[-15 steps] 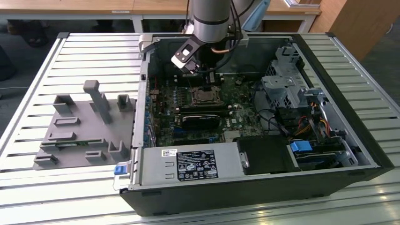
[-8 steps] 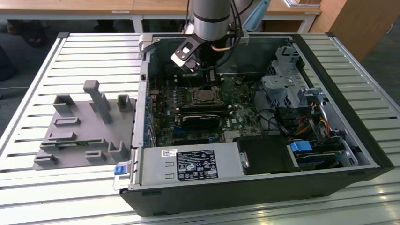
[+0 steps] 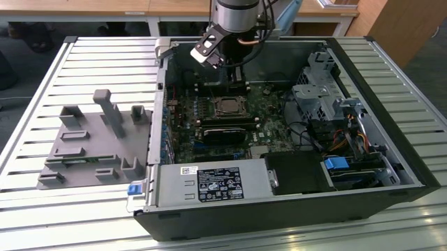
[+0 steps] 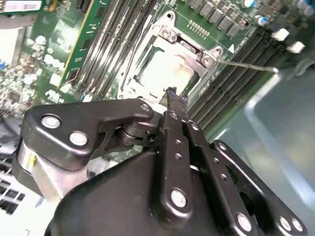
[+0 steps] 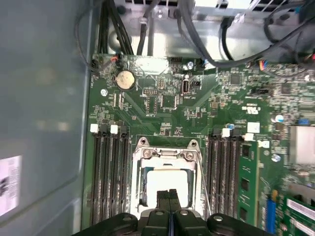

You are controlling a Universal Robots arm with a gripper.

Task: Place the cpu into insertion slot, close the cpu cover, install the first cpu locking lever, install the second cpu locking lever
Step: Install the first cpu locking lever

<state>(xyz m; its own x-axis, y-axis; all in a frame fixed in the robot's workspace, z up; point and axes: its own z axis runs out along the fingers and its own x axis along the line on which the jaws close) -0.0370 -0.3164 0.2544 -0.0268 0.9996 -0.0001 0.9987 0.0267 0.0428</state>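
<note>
The cpu lies in the insertion slot, its pale metal top showing through the window of the cpu cover. That silver frame lies flat over the chip. A thin locking lever rod sticks out sideways from the socket. My gripper hangs just above the cpu's edge, its two black fingers pressed together and holding nothing. In the second wrist view the gripper tip points at the cpu. In the exterior view the arm stands over the slot inside the open computer case.
Long black memory strips flank the socket on both sides. A labelled power-supply box fills the case's near side, with a drive cage and cables at the exterior view's right. A grey fixture sits outside the case at the exterior view's left.
</note>
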